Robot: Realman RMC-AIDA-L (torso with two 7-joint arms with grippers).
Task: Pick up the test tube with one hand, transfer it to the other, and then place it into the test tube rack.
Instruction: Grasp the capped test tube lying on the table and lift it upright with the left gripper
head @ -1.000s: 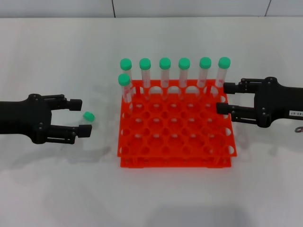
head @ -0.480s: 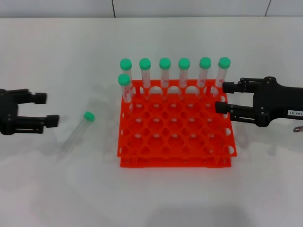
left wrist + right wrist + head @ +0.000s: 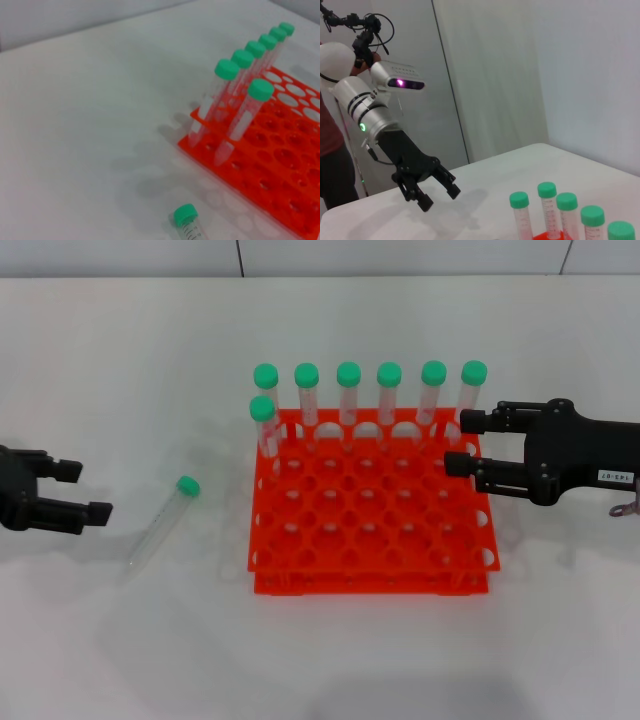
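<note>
Since the left gripper (image 3: 78, 490) has drawn back toward 9 o'clock, jaws wide and empty, the tube (image 3: 162, 523) lies alone on the table (image 3: 120, 640), cap toward 1 o'clock, well clear of the fingers and left of the rack (image 3: 370, 510). That reads as a missed or abandoned grasp, so the pickup is not yet done. The right gripper (image 3: 455, 442) has edged inward over the rack's 3 o'clock edge, open, holding nothing. Only the left wrist view shows printed marks under the tube's cap (image 3: 185, 214); only the right wrist view shows the left arm's green light (image 3: 363, 127).
</note>
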